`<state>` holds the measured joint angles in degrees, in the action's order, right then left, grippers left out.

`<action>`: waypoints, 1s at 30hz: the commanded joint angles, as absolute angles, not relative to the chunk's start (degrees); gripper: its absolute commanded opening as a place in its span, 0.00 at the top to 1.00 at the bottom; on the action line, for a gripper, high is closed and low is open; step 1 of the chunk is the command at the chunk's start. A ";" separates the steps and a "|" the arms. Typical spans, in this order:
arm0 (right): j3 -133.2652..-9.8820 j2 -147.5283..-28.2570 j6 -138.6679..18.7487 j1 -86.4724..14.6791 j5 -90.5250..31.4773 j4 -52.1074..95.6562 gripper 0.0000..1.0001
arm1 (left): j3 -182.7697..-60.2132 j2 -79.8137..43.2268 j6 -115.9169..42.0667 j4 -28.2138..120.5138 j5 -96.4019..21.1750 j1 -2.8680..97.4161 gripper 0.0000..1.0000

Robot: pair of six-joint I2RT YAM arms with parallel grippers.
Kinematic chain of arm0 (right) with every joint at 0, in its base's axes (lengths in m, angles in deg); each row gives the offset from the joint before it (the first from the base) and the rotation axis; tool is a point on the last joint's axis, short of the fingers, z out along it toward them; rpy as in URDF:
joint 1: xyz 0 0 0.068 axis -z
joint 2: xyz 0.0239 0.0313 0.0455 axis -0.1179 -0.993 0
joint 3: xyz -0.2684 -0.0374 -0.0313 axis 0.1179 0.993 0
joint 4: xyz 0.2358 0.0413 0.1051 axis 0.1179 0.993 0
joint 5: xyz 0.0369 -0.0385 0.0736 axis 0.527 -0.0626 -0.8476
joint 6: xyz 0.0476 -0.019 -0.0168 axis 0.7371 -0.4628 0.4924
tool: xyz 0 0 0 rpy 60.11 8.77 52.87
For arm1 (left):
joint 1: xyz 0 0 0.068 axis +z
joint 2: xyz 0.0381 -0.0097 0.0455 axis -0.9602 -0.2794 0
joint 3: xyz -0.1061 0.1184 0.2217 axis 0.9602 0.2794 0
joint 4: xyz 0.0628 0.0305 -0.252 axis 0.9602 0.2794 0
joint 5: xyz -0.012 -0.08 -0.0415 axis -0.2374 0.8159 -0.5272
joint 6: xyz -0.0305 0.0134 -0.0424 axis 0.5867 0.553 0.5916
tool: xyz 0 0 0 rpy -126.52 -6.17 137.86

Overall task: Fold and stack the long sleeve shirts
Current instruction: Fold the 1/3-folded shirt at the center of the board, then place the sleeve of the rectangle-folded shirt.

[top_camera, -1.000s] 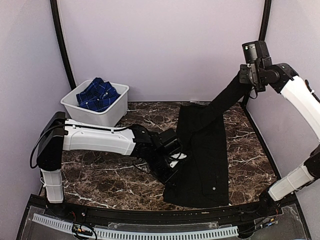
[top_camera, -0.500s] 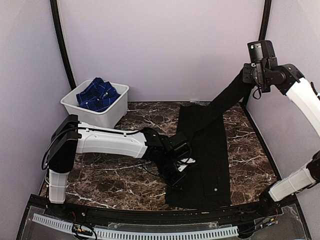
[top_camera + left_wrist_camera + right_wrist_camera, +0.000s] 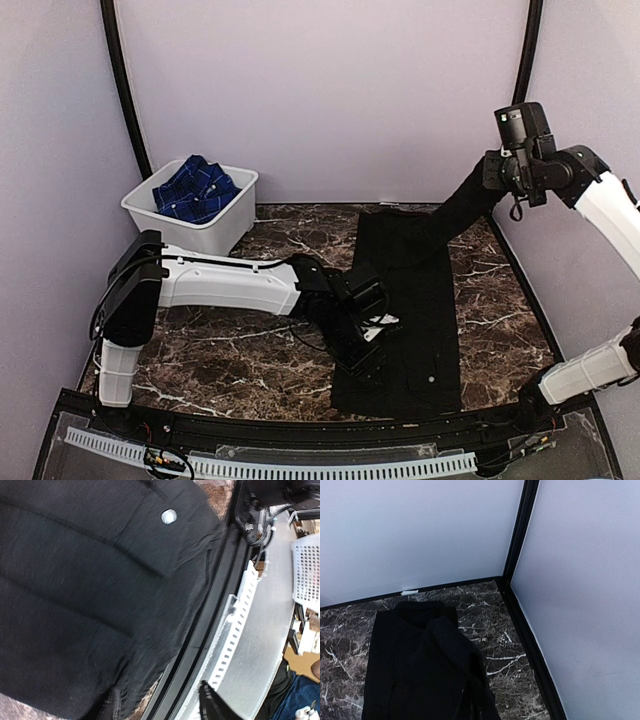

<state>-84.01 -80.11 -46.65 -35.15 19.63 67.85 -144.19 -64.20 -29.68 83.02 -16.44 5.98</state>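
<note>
jaws of the right gripper (image 3: pixel 492 178) are clamped on the black shirt (image 3: pixel 410 300), sleeve held high; left gripper (image 3: pixel 368 335), stretched low over it, is parted.

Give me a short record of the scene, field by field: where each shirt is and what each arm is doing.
black shirt: lying flat on the marble table, one sleeve lifted
right pincer: shut on that sleeve, raised by the far right corner
left pincer: low over the black shirt's left edge; open
checked shirt: bunched in the white tub, far left
</note>
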 commanded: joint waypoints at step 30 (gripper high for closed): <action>-48.27 -86.96 -28.00 -66.30 -24.33 47.41 1.00 | -143.93 -59.03 -23.29 80.04 -16.78 25.63 0.44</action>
